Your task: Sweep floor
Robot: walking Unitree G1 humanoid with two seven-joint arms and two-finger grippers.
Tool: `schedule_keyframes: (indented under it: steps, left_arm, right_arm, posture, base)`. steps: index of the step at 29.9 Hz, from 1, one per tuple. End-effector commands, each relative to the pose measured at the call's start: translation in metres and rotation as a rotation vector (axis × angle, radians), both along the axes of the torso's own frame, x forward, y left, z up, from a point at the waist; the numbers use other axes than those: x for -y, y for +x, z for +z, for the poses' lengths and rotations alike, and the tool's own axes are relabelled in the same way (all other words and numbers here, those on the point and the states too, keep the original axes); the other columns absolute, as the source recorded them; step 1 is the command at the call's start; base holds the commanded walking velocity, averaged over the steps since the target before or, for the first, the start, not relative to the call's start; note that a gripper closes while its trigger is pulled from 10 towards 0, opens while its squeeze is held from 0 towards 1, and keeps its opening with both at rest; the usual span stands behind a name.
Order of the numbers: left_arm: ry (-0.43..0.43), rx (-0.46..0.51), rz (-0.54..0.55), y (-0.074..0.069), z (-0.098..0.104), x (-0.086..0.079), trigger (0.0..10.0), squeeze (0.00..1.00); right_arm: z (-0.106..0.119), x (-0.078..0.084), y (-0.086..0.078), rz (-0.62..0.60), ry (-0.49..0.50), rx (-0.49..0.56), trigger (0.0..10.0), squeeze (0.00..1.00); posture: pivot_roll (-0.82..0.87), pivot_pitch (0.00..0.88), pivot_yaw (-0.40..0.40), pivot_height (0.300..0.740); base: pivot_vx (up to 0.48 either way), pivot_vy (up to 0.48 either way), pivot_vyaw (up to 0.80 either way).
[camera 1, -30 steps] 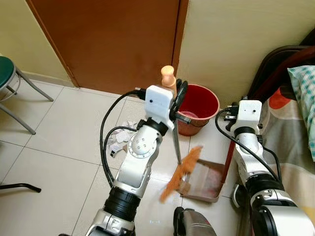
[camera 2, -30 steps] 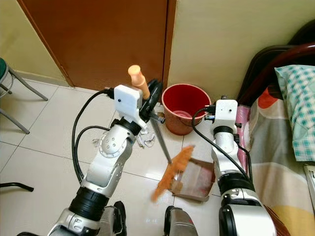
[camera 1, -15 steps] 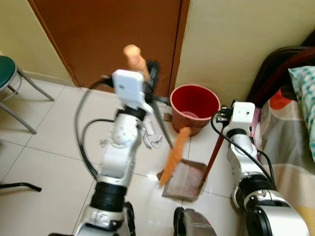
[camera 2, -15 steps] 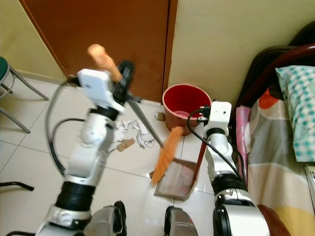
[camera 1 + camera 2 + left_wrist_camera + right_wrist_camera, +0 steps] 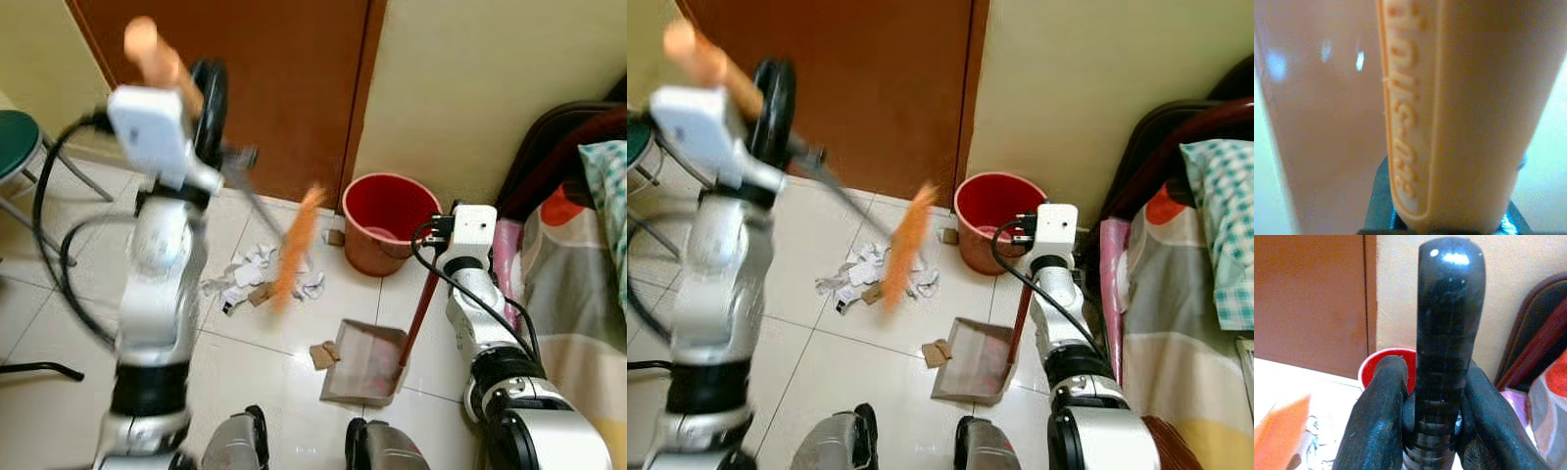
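Left gripper (image 5: pixel 201 93) clenched on broom (image 5: pixel 294 245), bristles raised over paper scraps (image 5: pixel 257 279). Right gripper (image 5: pixel 1425 396) clamps dustpan handle (image 5: pixel 1447 333); dustpan (image 5: pixel 364 360) on tiles beside red bucket (image 5: pixel 385 217).

Silver arms (image 5: pixel 157 284) w/ black cables, white wrist boxes (black claws (image 5: pixel 1422 396)).

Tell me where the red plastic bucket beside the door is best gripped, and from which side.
Grip the red plastic bucket at its thin rim, coming from above: it stands upright with its mouth open upward, and its round wall looks too wide for a gripper. Take the rim's front, since the wall stands close behind.
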State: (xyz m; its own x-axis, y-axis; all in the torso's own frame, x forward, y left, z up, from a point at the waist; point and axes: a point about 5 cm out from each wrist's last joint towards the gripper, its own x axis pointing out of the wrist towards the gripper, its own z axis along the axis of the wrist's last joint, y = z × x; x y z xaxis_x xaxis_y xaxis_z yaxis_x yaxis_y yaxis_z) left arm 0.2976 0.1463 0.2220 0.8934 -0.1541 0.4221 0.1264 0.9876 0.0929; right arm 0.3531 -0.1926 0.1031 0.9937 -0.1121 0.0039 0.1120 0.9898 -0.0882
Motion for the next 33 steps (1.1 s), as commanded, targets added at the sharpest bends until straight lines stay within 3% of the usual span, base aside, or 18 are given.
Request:
schedule_keyframes:
  steps: [1, 7, 15, 24, 33]
  left_arm:
    - [0.027, 0.001, -0.033, -0.006, -0.002, 0.005, 10.0, 0.0]
    - [0.047, -0.049, -0.07, -0.013, -0.025, 0.015, 10.0, 0.0]
    - [0.09, -0.181, -0.099, -0.013, -0.079, 0.03, 10.0, 0.0]
    - [0.149, -0.271, -0.073, -0.02, -0.114, 0.026, 10.0, 0.0]
    - [0.142, -0.286, -0.07, -0.015, -0.124, 0.032, 10.0, 0.0]
  right_arm:
    - [0.001, 0.004, -0.002, -0.014, 0.013, 0.017, 10.0, 0.0]
    - [-0.003, 0.005, -0.006, -0.024, 0.038, 0.017, 10.0, 0.0]
    - [-0.015, -0.004, -0.016, 0.006, 0.058, 0.0, 10.0, 0.0]
    - [-0.027, -0.009, -0.03, 0.035, 0.048, -0.016, 10.0, 0.0]
    - [-0.032, -0.016, -0.032, 0.064, 0.012, -0.049, 10.0, 0.0]
  posture:
    - [0.06, 0.109, -0.013, 0.74]
    - [0.06, 0.091, -0.019, 0.74]
    - [0.03, 0.018, -0.017, 0.74]
    - [0.02, 0.0, -0.01, 0.74]
    - [0.02, 0.0, -0.017, 0.74]
  base:
    - [0.0, 0.0, 0.0]
    - [0.0, 0.0, 0.0]
    - [0.0, 0.0, 0.0]
    - [0.0, 0.0, 0.0]
    - [0.0, 0.0, 0.0]
